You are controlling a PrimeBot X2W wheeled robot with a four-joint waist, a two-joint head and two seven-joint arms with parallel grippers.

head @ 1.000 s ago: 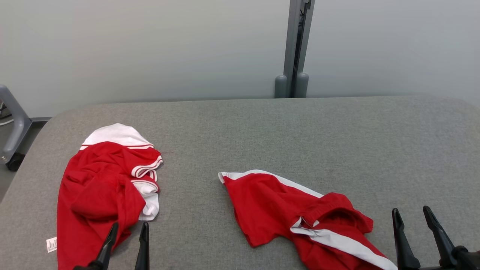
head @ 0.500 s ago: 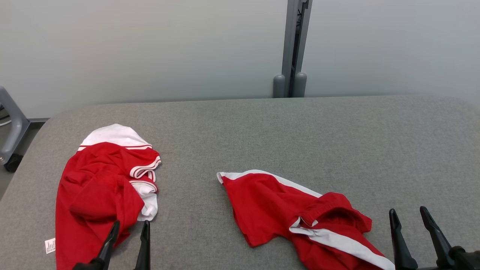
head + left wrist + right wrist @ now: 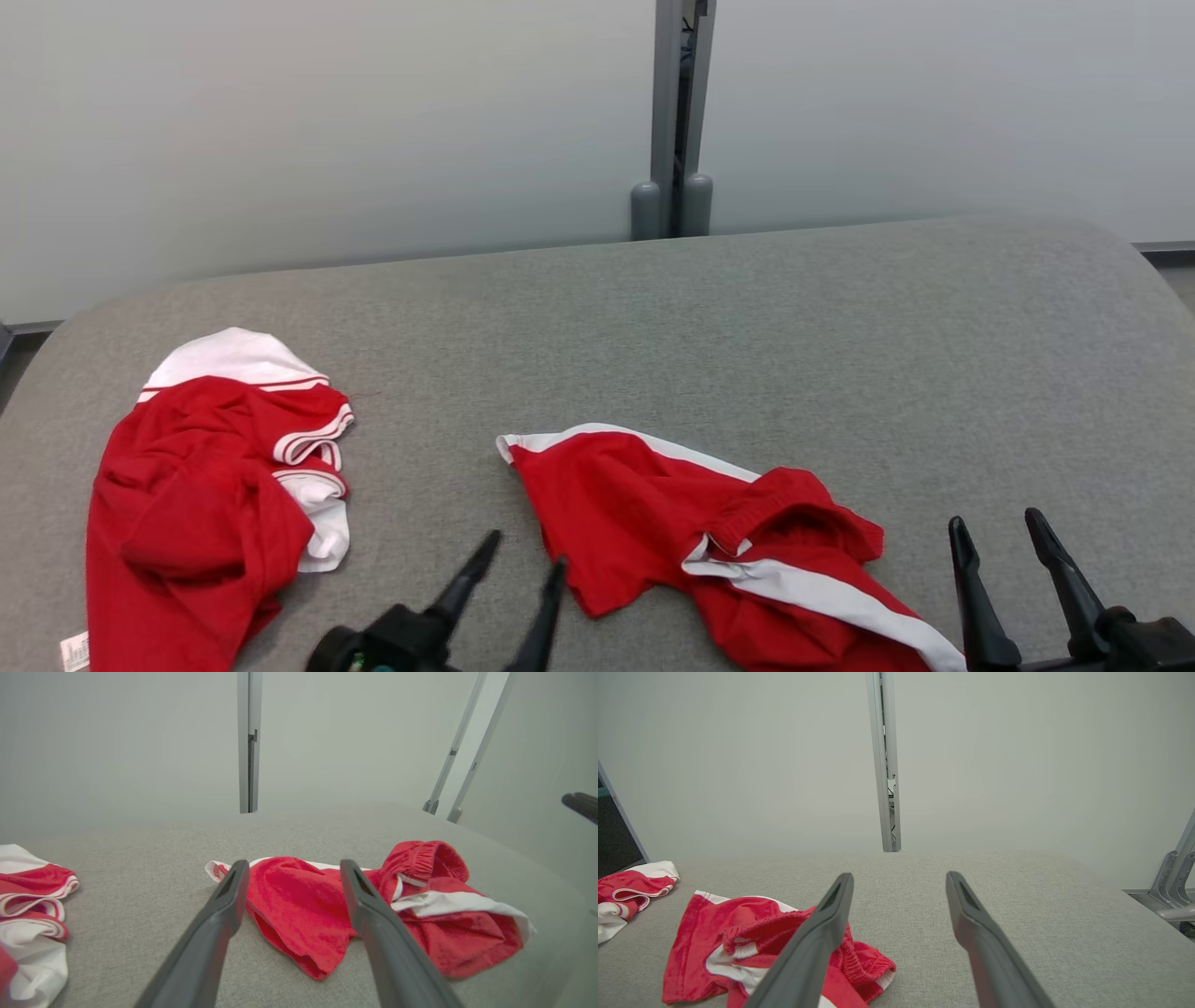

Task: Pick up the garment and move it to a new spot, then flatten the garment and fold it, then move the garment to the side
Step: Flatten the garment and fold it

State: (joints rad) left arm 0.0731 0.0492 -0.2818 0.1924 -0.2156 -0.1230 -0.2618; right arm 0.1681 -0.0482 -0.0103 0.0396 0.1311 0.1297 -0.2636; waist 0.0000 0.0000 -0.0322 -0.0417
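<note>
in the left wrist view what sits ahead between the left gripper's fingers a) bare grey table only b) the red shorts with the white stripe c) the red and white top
b: the red shorts lie ahead between the fingers of the open left gripper, while the red and white top is off at that view's left edge.

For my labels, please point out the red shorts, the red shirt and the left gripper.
red shorts (image 3: 635,504): head view, red leg panel.
red shirt (image 3: 187,523): head view, red body.
left gripper (image 3: 526,549): head view, midway between fingertips.
</note>
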